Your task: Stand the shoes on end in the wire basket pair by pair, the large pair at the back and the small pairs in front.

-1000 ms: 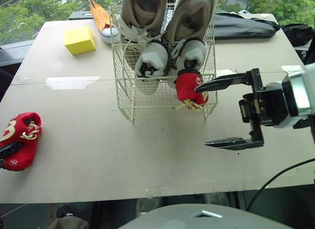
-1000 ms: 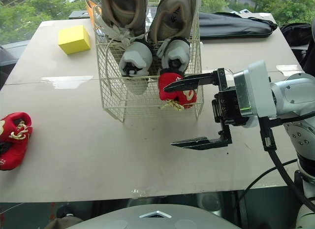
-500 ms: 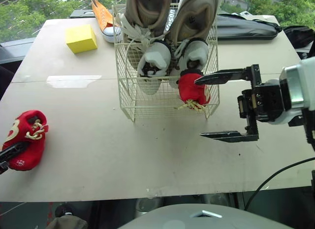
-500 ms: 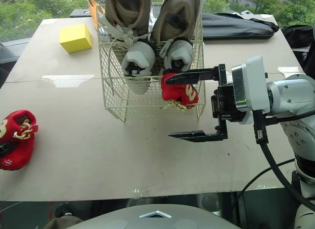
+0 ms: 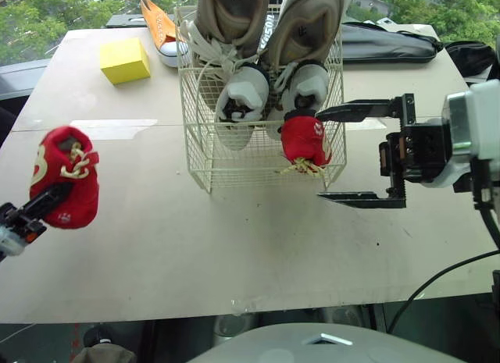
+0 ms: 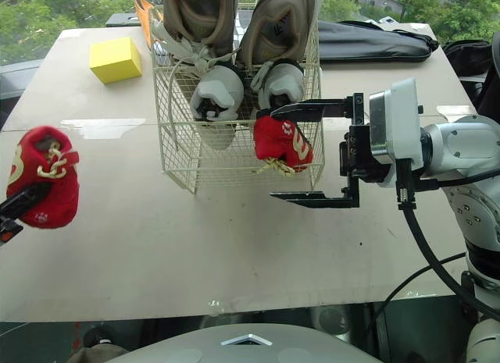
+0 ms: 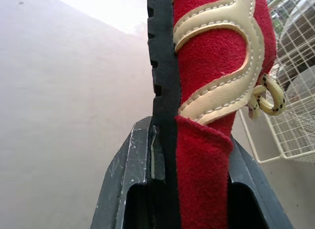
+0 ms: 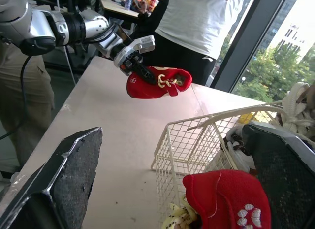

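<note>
The white wire basket [image 5: 205, 148] holds a large tan-and-grey pair [image 5: 266, 19] on end at the back and a small grey pair [image 5: 269, 94] in front of it. One small red shoe [image 5: 305, 138] stands in the basket's front right corner. My right gripper [image 5: 353, 154] is open beside that corner, its fingers apart from that shoe. At the left, my left gripper [image 5: 35, 207] is shut on the second red shoe [image 5: 66, 176], held up off the table; in the left wrist view that red shoe [image 7: 216, 66] sits clamped between the fingers [image 7: 133, 179].
A yellow block [image 5: 125, 61] lies at the back left. An orange sneaker [image 5: 160, 27] rests behind the basket. A black bag [image 5: 391, 41] lies along the table's far right edge. A person [image 8: 197, 22] stands past the table's left side.
My left gripper has lifted the red shoe off the table, up and a little toward the basket. The right gripper has shifted slightly farther back beside the basket and stays open.
</note>
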`<state>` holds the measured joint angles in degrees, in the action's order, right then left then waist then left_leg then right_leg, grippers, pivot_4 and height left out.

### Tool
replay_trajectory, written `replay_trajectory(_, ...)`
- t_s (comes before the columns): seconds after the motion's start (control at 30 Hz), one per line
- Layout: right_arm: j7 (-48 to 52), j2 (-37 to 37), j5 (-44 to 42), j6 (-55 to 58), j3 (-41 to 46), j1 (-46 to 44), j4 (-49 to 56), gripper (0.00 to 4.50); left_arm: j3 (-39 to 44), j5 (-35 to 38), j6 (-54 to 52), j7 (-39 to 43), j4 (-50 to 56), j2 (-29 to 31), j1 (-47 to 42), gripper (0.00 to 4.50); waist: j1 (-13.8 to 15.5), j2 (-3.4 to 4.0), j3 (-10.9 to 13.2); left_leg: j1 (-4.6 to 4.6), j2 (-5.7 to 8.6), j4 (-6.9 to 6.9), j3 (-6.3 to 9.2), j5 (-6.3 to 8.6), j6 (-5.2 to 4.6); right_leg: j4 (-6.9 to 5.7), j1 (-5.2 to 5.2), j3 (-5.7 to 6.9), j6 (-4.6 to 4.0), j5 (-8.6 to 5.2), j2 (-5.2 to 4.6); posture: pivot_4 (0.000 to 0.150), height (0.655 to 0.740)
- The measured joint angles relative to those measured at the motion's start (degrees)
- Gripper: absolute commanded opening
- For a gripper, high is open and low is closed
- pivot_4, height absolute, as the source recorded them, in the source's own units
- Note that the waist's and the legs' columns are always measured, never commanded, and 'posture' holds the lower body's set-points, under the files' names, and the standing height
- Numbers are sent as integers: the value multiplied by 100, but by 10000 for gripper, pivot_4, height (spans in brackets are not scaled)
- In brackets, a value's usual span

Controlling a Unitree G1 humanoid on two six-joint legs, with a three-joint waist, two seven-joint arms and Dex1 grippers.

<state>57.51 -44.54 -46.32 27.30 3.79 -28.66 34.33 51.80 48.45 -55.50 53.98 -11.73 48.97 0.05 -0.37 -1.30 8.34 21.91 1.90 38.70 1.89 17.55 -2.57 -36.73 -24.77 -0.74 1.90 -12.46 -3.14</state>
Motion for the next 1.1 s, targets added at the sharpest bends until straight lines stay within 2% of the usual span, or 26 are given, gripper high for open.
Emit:
replay_trajectory(0.17, -1007, 185, -172, 389, 465, 73, -189, 45000, -108, 1155, -582, -1347, 1570, -752, -992, 6729, 78, -12, 2, 9, 4, 25, 2, -8, 16, -4, 0, 0, 2, 1, 0, 1500, 7400)
replay_trajectory(0.27, -1737, 295, -504, 747, 767, 8, -186, 45000, -471, 1963, -670, -2248, 2261, -1217, -1655, 6728, 96, -16, 3, 10, 4, 30, 4, -9, 18, -5, 0, 2, 2, 1, 5, 1500, 7400)
replay_trajectory(0.37, -2344, 506, -843, 1070, 759, -366, -135, 45000, -1004, 2651, -696, -2860, 2774, -1209, -2280, 6727, 30, -14, 6, 9, 4, 38, 3, -11, 20, -11, -1, -3, 2, 1, 15, 1500, 7400)
replay_trajectory(0.53, -3165, 1095, -1376, 1672, 321, -1121, -297, 45000, -1835, 3230, -628, -3252, 3199, -1113, -3126, 6726, -47, -10, 8, 4, 4, 42, 4, -17, 29, -21, 1, -7, 1, 1, 22, 1500, 7400)
replay_trajectory(0.6, -3267, 1165, -1608, 1934, 164, -1148, -374, 45000, -2060, 3402, -527, -3327, 3435, -1120, -3253, 6726, -43, -10, 8, 4, 4, 42, 3, -17, 28, -19, 1, -7, 0, 1, 22, 1500, 7400)
replay_trajectory(0.77, -3394, 1588, -2053, 2366, -164, -1350, -658, 45000, -2785, 3528, -279, -3377, 3865, -1341, -3053, 6725, -45, -5, 11, 7, 6, 45, 3, -17, 28, -17, 0, -6, 0, 1, 26, 1500, 7400)
replay_trajectory(0.97, -3308, 1777, -1911, 2366, -308, -1494, -841, 45000, -2988, 3393, 47, -3342, 3871, -1359, -2982, 6724, -40, -4, 11, 6, 5, 50, 3, -18, 27, -19, 1, -6, 1, 1, 33, 1500, 7400)
replay_trajectory(1.1, -2759, 1563, -1511, 1932, -267, -1102, -651, 45000, -2991, 2519, 731, -3046, 3969, -1399, -2417, 6723, -36, -4, 11, 8, 6, 46, 1, -17, 27, -10, 2, -9, 1, 1, 34, 1500, 7400)
